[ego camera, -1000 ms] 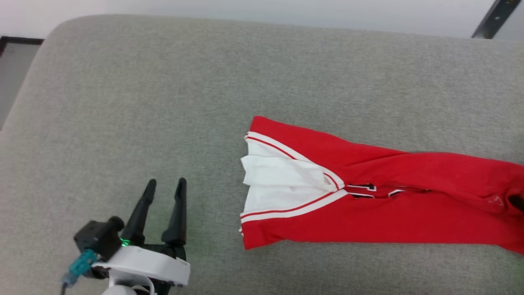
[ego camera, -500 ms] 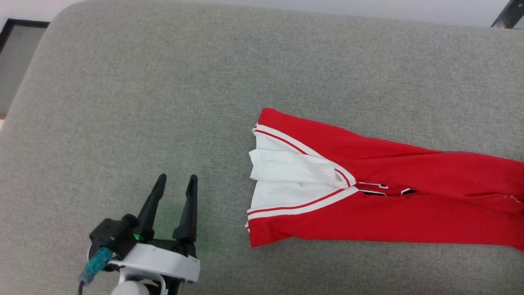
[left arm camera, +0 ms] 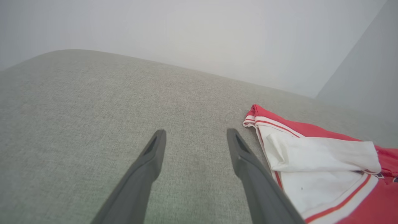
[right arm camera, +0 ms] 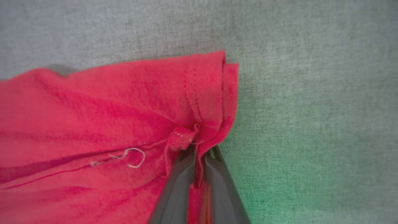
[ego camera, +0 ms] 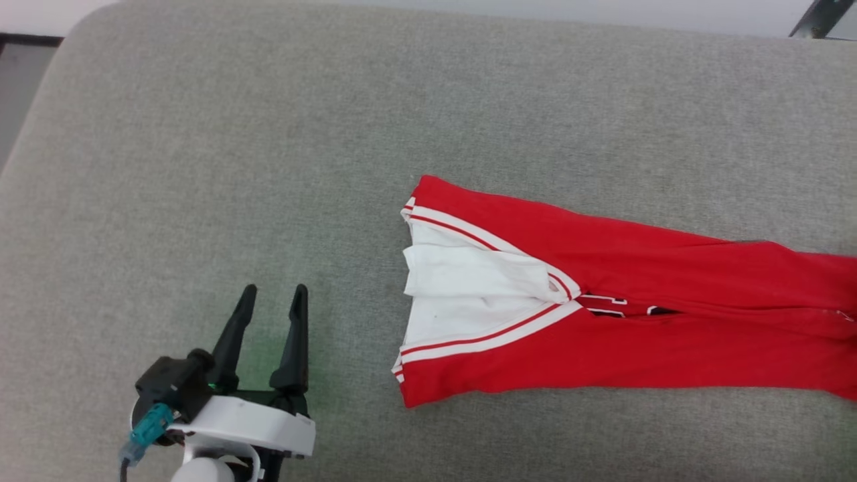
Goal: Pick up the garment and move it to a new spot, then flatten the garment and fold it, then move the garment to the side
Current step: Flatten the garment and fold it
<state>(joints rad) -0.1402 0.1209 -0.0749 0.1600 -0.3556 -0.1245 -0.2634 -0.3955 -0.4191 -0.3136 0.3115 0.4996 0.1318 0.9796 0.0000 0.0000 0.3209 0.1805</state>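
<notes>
The garment point(ego camera: 602, 321) is a red jersey with white sleeves and striped trim, lying folded lengthwise on the grey cushion and running off the right edge of the head view. Its white sleeve end point(left arm camera: 311, 161) lies just right of my left gripper's fingers. My left gripper point(ego camera: 270, 299) stands open above bare cushion, well left of the garment, nothing between its fingers point(left arm camera: 155, 152). In the right wrist view my right gripper point(right arm camera: 200, 149) is shut on the garment's red hem point(right arm camera: 211, 102), with a fold of cloth pinched between the fingertips.
The grey fabric cushion point(ego camera: 268, 167) fills the scene; its rounded back edge meets a pale wall point(left arm camera: 199, 37). A dark floor strip point(ego camera: 20, 80) shows past the cushion's left corner, and a dark bar point(ego camera: 817, 17) at the top right.
The right gripper has shut on the garment's hem. The head camera has shifted slightly; the garment looks drawn a little straighter toward the right. The left gripper stays open.
</notes>
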